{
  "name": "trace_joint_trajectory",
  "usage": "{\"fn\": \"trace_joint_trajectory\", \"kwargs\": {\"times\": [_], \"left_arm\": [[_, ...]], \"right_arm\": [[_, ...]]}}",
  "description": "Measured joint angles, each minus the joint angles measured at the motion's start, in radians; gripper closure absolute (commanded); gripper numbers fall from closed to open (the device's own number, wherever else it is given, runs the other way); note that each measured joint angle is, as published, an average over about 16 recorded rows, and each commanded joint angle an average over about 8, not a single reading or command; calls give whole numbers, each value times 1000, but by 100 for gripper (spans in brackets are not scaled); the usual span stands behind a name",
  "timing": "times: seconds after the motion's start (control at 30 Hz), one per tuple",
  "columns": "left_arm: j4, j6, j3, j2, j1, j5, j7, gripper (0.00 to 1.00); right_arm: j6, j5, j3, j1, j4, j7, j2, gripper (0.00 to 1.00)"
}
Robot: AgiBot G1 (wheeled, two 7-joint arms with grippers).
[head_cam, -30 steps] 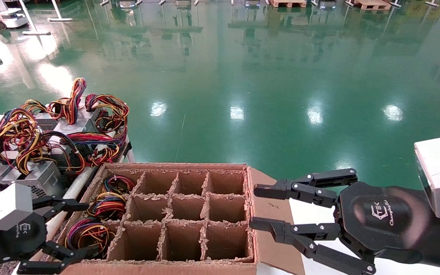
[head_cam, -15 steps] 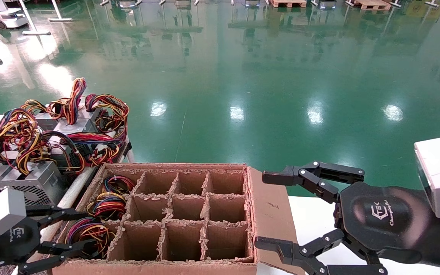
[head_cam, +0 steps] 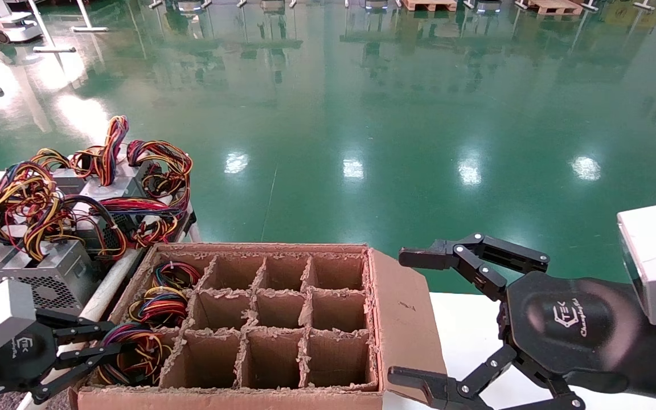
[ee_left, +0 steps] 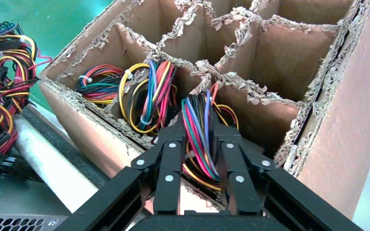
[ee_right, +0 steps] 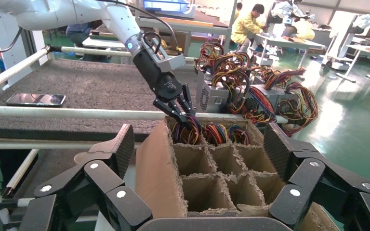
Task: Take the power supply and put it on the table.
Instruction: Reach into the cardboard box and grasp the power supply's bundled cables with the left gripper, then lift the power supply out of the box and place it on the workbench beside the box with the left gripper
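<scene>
The power supply sits sunk in the nearest left cell of the cardboard box [head_cam: 271, 248]; only its coloured wire bundle [head_cam: 137, 348] [ee_left: 198, 144] shows, the grey body is hidden. My left gripper [head_cam: 113, 339] [ee_left: 196, 120] reaches over the box's left wall with its fingers [ee_left: 169, 159] closed against that bundle on both sides. The right wrist view shows the same gripper [ee_right: 185, 114] at the far cell. My right gripper [head_cam: 408, 316] [ee_right: 198, 144] hangs open wide beside the box's right flap, holding nothing. The table [ee_right: 77, 82] is the dark speckled surface left of the box.
Two more wire bundles [head_cam: 163, 304] fill the other left cells; the remaining cells hold nothing. Several power supplies [head_cam: 49, 267] with tangled wires crowd the table's far part. A white rail [head_cam: 106, 290] edges it. A phone [ee_right: 36, 99] lies on it. A white tabletop [head_cam: 467, 333] carries the box.
My left gripper moved down a little and narrowed its fingers onto the nearest wire bundle. My right gripper's fingers spread from nearly closed to wide open.
</scene>
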Motion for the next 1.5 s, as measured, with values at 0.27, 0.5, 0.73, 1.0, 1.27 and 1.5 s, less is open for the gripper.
{"fn": "trace_joint_trajectory", "kwargs": {"times": [0.27, 0.5, 0.73, 1.0, 1.27, 1.5], "left_arm": [[12, 6, -6, 6, 23, -31, 5, 100], [26, -5, -40, 13, 77, -122, -3, 100], [20, -34, -95, 9, 135, -240, -19, 100], [-56, -79, -152, -26, 143, -322, -61, 100], [-156, -104, -189, -77, 74, -349, -126, 100], [-208, -100, -210, -116, -19, -353, -171, 100]], "right_arm": [[0, 0, 0, 0, 0, 0, 0, 0], [0, 0, 0, 0, 0, 0, 0, 0], [0, 0, 0, 0, 0, 0, 0, 0], [0, 0, 0, 0, 0, 0, 0, 0], [0, 0, 0, 0, 0, 0, 0, 0], [0, 0, 0, 0, 0, 0, 0, 0]]}}
